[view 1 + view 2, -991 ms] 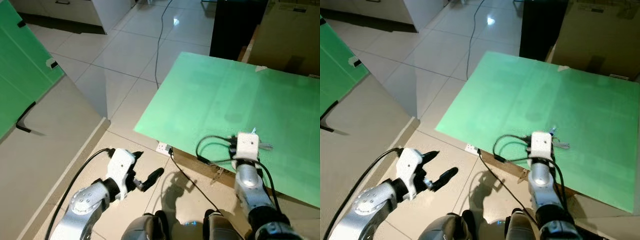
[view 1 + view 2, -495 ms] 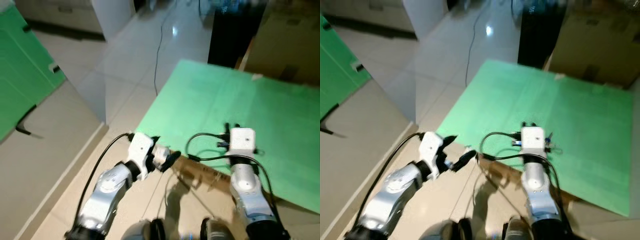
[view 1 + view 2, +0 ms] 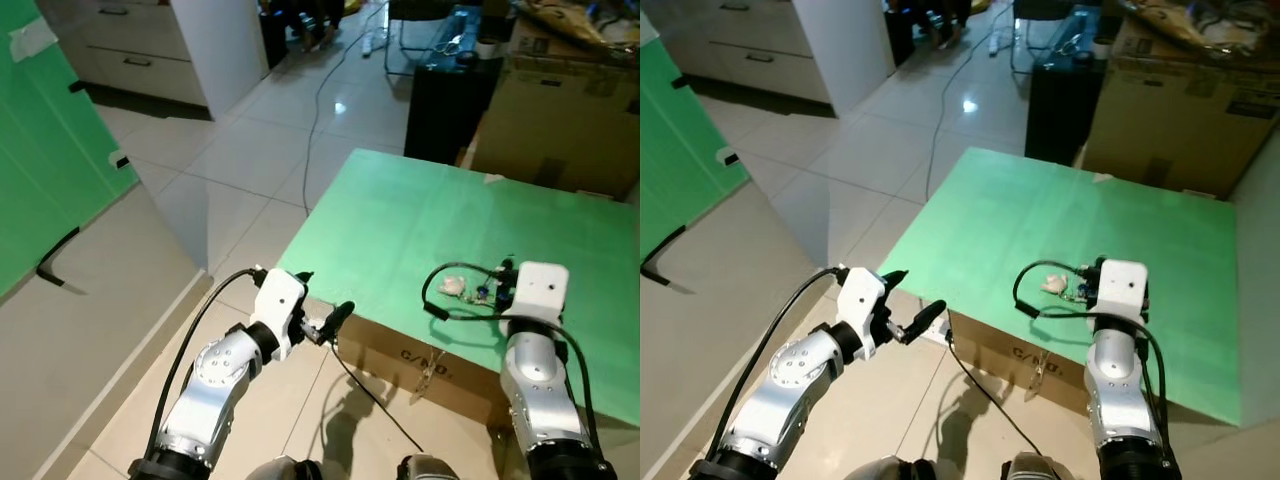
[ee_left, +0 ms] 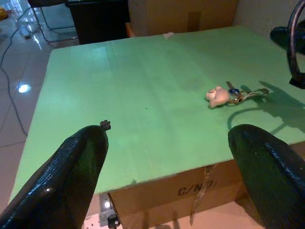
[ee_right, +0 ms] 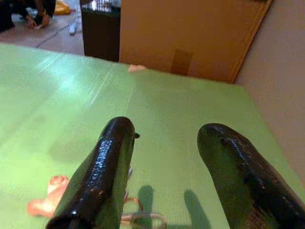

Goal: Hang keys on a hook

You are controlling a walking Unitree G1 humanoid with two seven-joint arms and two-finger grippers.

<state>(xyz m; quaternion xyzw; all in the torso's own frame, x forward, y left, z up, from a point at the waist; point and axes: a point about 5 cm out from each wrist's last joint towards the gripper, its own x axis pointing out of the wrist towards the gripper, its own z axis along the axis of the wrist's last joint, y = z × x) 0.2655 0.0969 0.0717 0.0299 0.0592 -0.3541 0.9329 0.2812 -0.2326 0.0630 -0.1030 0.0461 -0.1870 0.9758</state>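
Tiled kitchen floor (image 3: 250,130), green board (image 3: 420,215) atop cardboard box (image 3: 420,365). Keys (image 4: 240,95) with pale plush charm (image 4: 217,95) lie flat on board, near its front edge. Right gripper (image 5: 164,176) hovers well above board, to right of keys, fingers spread. Left gripper (image 3: 322,308) raised off board's front corner, fingers apart, empty. Black hook (image 3: 55,255) on beige wall at left.

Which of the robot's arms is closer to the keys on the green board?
Right. Its tool hangs open well above the board, to the right of the keys; the left tool sits off the board's near corner.
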